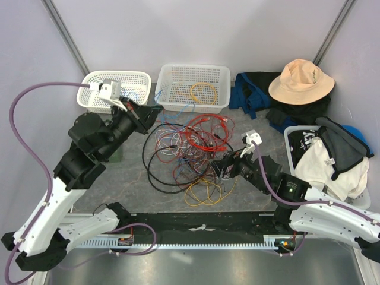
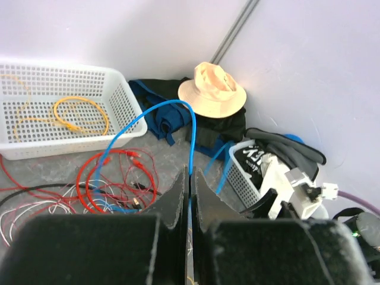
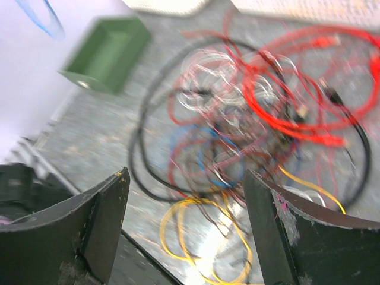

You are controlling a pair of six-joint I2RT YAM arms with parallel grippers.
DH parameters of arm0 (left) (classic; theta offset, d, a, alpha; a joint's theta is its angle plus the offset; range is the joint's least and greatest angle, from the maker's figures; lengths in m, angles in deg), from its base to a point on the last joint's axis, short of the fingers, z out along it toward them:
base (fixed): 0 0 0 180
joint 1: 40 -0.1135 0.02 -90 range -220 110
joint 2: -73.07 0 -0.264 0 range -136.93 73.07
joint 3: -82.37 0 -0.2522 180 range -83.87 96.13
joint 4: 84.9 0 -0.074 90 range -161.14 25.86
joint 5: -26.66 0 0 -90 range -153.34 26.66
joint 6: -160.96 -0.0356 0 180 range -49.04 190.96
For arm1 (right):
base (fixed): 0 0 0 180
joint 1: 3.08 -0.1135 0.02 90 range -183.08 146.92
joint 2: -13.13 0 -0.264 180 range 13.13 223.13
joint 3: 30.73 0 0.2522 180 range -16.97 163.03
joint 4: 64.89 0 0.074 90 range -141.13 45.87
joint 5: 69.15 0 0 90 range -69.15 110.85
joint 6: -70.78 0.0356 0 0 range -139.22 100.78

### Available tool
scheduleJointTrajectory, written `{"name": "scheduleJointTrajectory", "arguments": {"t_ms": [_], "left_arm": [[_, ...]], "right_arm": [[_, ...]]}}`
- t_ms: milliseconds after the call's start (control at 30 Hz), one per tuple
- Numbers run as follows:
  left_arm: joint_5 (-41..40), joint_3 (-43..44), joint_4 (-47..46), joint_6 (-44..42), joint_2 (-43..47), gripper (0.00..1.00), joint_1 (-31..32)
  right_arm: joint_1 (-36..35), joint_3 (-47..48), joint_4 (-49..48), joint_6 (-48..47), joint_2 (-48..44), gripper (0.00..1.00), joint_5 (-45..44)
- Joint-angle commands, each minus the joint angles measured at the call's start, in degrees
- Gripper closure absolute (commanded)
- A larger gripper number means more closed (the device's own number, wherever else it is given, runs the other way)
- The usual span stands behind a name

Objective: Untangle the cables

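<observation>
Top external view gives the plainest look: the cables (image 1: 189,151) lie in one loose knot in the middle of the table (image 1: 119,184). Red, white, maroon and black loops overlap, and a yellow loop (image 1: 205,193) spills toward the arms. From where I stand, one strand is singled out. A blue cable (image 2: 192,142) arches up out of the heap, and the left gripper (image 2: 190,178) has its fingers pressed together on it. That gripper is raised above the far left side of the pile, near two white baskets. The right-hand basket (image 1: 164,89) already holds a coiled orange cable (image 1: 203,93). The right gripper (image 3: 185,175) hangs just over the near right part of the knot, jaws wide apart with nothing between them.

I'd say the step in hand is drawing the blue cable free of the tangle. Its lower end disappears among the red loops (image 2: 119,155), so a straight pull would likely drag the whole heap along. The next move seems to call for the right gripper to pin or lift the strands crossing it. Meanwhile the left would pull slowly away, probably toward a basket.
</observation>
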Motion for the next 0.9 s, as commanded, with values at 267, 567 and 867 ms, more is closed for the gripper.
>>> {"name": "scheduleJointTrajectory", "arguments": {"t_ms": [267, 567, 867], "left_arm": [[8.1, 11.51, 4.06, -5.42, -10.51, 0.98, 0.24], [-13.68, 14.05, 5.37, -10.43, -16.46, 0.98, -1.33], [-6.87, 20.99, 3.62, -5.08, -28.34, 0.98, -21.87]], "right_arm": [[-0.09, 9.13, -10.69, -8.76, 0.54, 0.14, 3.38], [-0.09, 7.04, -7.97, -7.89, -2.97, 0.13, -2.24], [-0.09, 4.75, -3.31, -8.42, -8.51, 0.12, -6.38]]}}
